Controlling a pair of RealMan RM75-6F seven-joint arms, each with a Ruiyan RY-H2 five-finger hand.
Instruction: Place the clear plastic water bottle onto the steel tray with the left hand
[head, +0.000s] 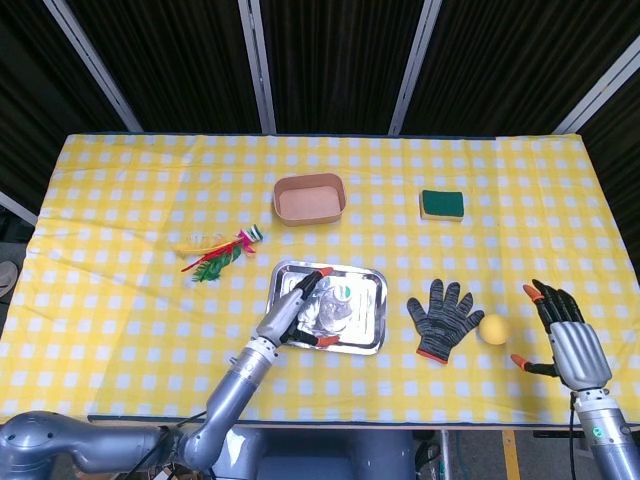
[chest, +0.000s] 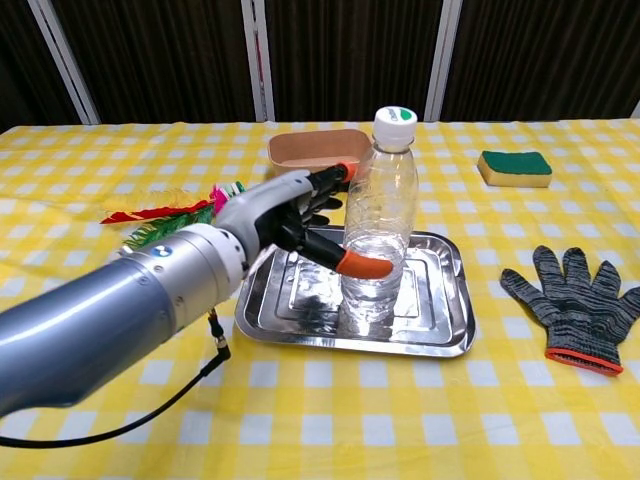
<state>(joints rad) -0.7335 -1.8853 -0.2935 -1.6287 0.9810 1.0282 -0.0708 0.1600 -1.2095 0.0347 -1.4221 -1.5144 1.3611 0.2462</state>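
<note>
Chest view: the clear ribbed water bottle stands upright on the shiny steel tray, frame centre; left hand spread beside it, holding nothing.

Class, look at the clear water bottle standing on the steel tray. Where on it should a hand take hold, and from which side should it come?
Grip the water bottle around its straight middle wall, probably best from the robot's left, where the left hand already sits with fingers spread beside it. It stands upright on the steel tray, so a sideways wrap suits its round body; the narrow capped neck gives less hold.
</note>
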